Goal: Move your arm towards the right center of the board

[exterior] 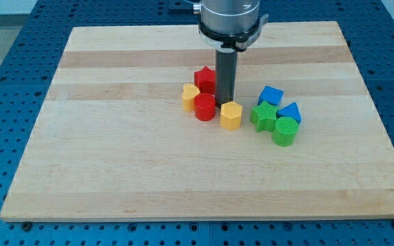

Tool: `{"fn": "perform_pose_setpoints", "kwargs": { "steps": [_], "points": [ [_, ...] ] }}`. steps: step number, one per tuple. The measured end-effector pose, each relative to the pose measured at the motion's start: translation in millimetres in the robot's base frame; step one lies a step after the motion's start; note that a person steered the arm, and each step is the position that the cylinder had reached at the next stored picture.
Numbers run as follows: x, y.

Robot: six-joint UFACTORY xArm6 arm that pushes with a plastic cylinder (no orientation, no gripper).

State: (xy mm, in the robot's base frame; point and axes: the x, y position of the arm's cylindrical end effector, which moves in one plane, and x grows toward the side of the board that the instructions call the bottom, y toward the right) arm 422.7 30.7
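Pale wooden board (115,157), matt finish

Red (204,78), yellow (230,115), green (285,131), blue blocks (270,96); pale striped board (115,157).

On the board (115,171), slightly toward the view's top of centre, my tip (225,103) stands between the red star block (205,78) behind-left, the red cylinder (205,107) at its left and the yellow hexagonal block (230,115) just below. The yellow heart block (190,96) touches the red cylinder's left side. Well to the tip's right cluster four blocks: blue cube (271,96) topmost, blue block (291,113) right, green star block (264,117) left, green cylinder (285,131) lowest.
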Motion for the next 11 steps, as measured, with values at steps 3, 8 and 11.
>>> {"fn": "perform_pose_setpoints", "kwargs": {
  "steps": [3, 8, 11],
  "points": [
    [-14.7, 11.2],
    [-72.8, 83.6],
    [-71.8, 179.1]
  ]
}}
